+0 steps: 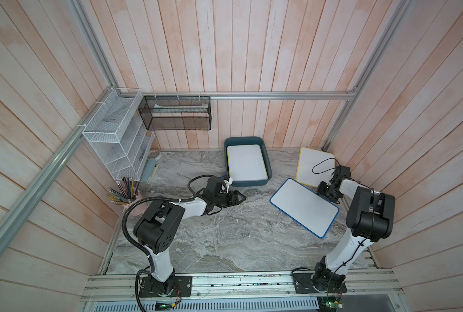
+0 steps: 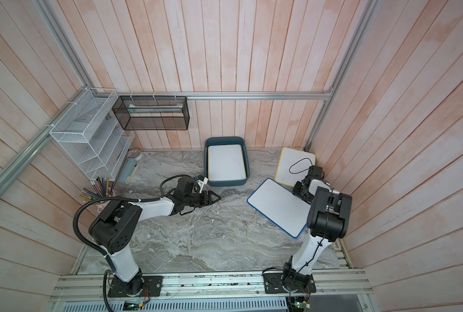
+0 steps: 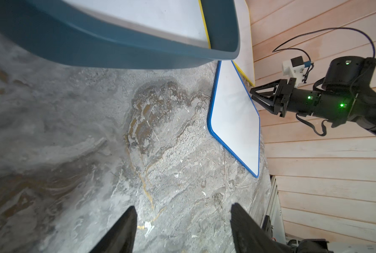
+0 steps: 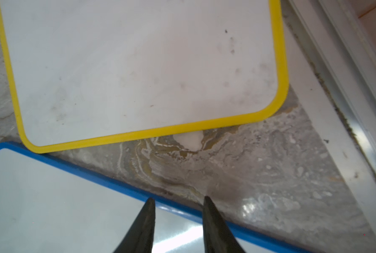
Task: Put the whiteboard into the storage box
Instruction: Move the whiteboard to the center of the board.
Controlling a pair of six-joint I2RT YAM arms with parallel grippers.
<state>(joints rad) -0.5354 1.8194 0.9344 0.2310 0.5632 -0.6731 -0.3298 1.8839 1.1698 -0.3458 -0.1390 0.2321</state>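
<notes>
The right pincer [image 4: 179, 198] hangs with its jaws partly apart and nothing between them. In its wrist view the two tips stand on either side of the rim of the blue-framed whiteboard [image 1: 303, 208], which lies flat on the table [image 1: 225, 237], outside the storage box [image 1: 249, 184]. Just beyond the tips lies a yellow-framed whiteboard [image 4: 139, 65]; its corner meets the blue corner (whether it rests on it or only touches, I cannot tell). The box is well apart from this pincer, on the side of the left pincer [image 3: 182, 206], which is wide apart, empty and just beside the box's near wall. Another board [image 1: 246, 162] already lies inside the box.

I judge the step in hand to be the approach to grasp the blue board. The next move calls for lowering the tips to the rim. A flat board gives little to bite, so probably one jaw must get under the edge before closing.
</notes>
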